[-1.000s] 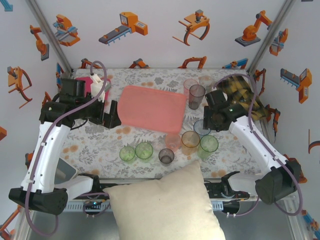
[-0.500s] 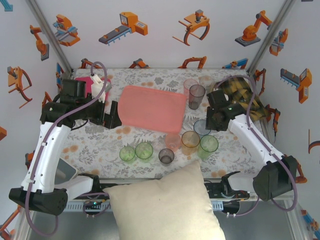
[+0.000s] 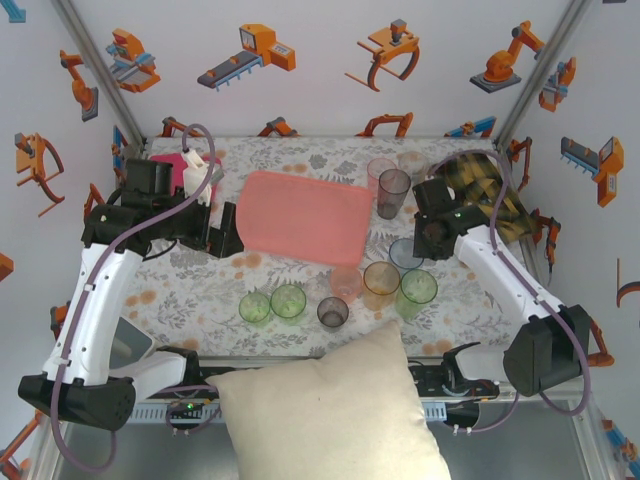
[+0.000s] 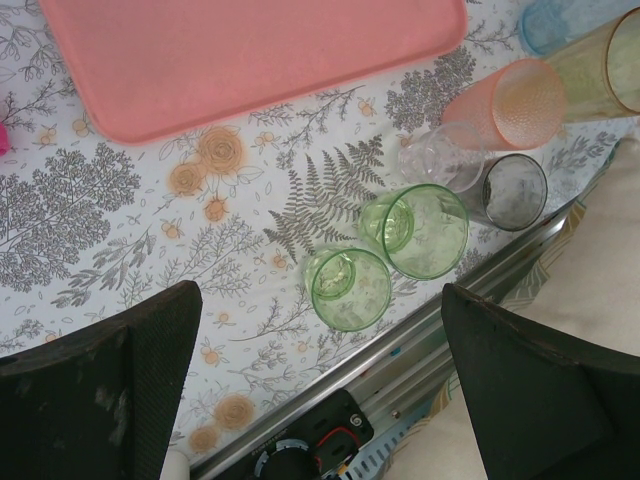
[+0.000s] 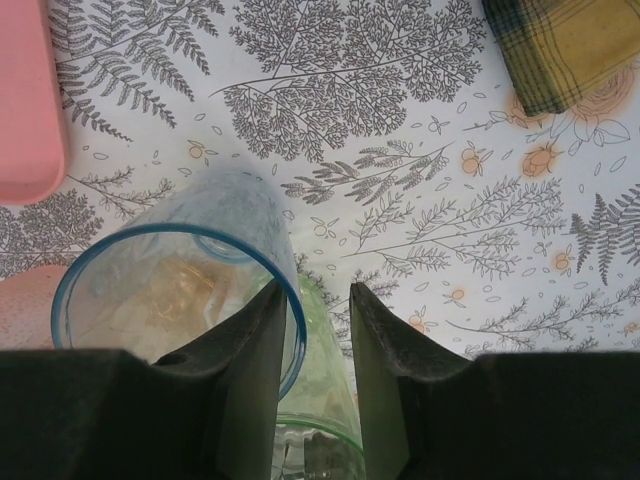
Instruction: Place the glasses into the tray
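The salmon-pink tray (image 3: 305,215) lies flat at the table's middle, also seen as tray (image 4: 250,50) and as a tray edge (image 5: 25,100). Near the front stand two green tumblers (image 3: 288,300) (image 3: 254,306), a grey one (image 3: 332,311), a pink-orange one (image 3: 346,282), an orange one (image 3: 380,278) and a green one (image 3: 418,288). My right gripper (image 3: 425,240) (image 5: 315,290) straddles the rim of the blue tumbler (image 5: 180,300) (image 3: 404,253), one finger inside and one outside, with a narrow gap still open. My left gripper (image 3: 222,232) (image 4: 320,400) hangs wide open left of the tray, above the green tumblers (image 4: 350,288) (image 4: 425,230).
Pink (image 3: 379,172), smoky grey (image 3: 394,190) and pale (image 3: 413,163) tumblers stand right of the tray at the back. A yellow plaid cloth (image 3: 490,190) (image 5: 575,45) lies at the right, a magenta cloth (image 3: 170,165) and white bottle (image 3: 195,170) at back left. A cream pillow (image 3: 330,410) covers the front edge.
My right gripper has shifted slightly down and right onto the blue tumbler, and its arm's elbow has swung inward. The left arm has not moved.
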Controlling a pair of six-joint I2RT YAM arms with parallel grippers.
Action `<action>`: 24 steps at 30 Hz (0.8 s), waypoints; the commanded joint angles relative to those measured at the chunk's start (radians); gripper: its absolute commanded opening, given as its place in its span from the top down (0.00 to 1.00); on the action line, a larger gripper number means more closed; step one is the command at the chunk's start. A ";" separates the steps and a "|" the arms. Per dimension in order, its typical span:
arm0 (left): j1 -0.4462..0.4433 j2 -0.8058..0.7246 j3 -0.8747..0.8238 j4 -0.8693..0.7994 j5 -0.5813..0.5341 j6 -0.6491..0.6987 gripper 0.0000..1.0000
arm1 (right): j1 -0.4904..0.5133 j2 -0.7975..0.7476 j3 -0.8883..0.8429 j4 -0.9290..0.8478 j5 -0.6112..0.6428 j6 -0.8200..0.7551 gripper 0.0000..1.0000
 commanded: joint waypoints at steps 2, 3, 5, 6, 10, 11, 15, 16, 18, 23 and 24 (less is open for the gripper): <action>-0.004 -0.019 -0.009 0.004 0.023 -0.010 0.03 | -0.007 0.015 0.009 0.020 -0.004 -0.027 0.69; -0.004 -0.019 -0.009 0.004 0.023 -0.009 0.03 | -0.007 0.018 0.013 0.020 -0.005 -0.029 0.70; -0.004 -0.018 -0.011 0.005 0.023 -0.010 0.03 | -0.008 0.024 0.019 0.019 -0.009 -0.033 0.73; -0.004 -0.018 -0.012 0.004 0.023 -0.010 0.03 | -0.008 0.026 0.019 0.020 -0.009 -0.033 0.73; -0.004 -0.022 -0.012 0.005 0.023 -0.010 0.03 | -0.009 0.032 0.016 0.026 -0.016 -0.033 0.74; -0.004 -0.023 -0.012 0.005 0.023 -0.009 0.03 | -0.009 0.032 0.015 0.027 -0.019 -0.032 0.75; -0.005 -0.025 -0.012 0.004 0.023 -0.011 0.03 | -0.008 0.028 0.017 0.036 -0.036 -0.035 0.75; -0.004 -0.025 -0.012 0.004 0.022 -0.012 0.03 | -0.009 0.027 0.018 0.037 -0.041 -0.034 0.76; -0.003 -0.025 -0.011 0.005 0.023 -0.011 0.03 | -0.010 0.024 0.017 0.043 -0.059 -0.039 0.76; -0.003 -0.031 -0.010 0.002 0.024 -0.015 0.03 | -0.009 0.021 0.016 0.044 -0.065 -0.043 0.79; -0.003 -0.032 -0.008 0.004 0.023 -0.015 0.03 | -0.009 0.020 0.015 0.043 -0.064 -0.044 0.81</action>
